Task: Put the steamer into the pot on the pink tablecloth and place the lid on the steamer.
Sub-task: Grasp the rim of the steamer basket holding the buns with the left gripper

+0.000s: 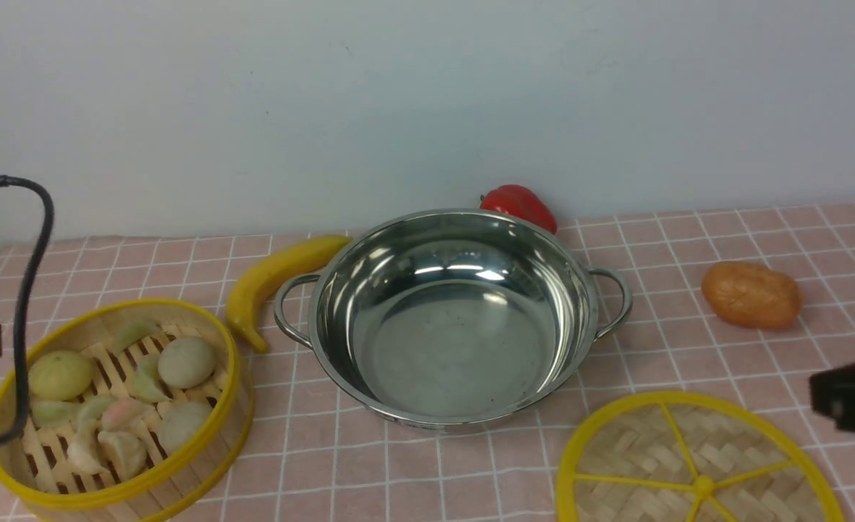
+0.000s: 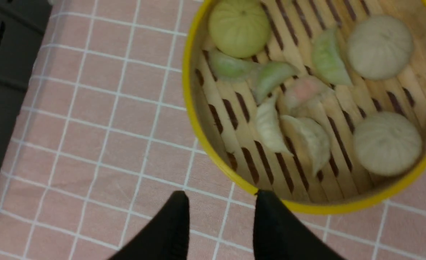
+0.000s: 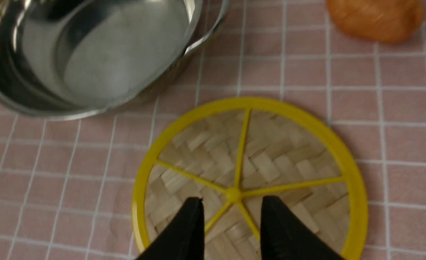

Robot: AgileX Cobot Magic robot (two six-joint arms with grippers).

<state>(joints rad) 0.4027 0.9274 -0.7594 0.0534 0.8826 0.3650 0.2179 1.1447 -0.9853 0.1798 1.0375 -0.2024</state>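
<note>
Both gape empty for pinching: our left fingers (image 2: 169,231) at steamer (image 2: 188,108) rim, pot's (image 1: 463,348) eight o'clock; right fingers (image 3: 184,234) over lid (image 3: 270,151), four.

pot (image 1: 456,341): polished stainless steel, mirror-glossy, smooth. steamer (image 1: 206,446): pale matt bamboo, shiny yellow plastic rims. lid (image 1: 637,442): rough woven bamboo, yellow plastic spokes. tablecloth (image 1: 688,246): matt pink cloth. pepper (image 1: 518,203) behind pot: glossy.

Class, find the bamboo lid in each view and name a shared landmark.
Front view: the lid lies lower right, nearer the camera than the pot.
Left wrist view: not in it.
Right wrist view: under the right gripper, beside the pot.
Shared landmark: the pink tablecloth.
</note>
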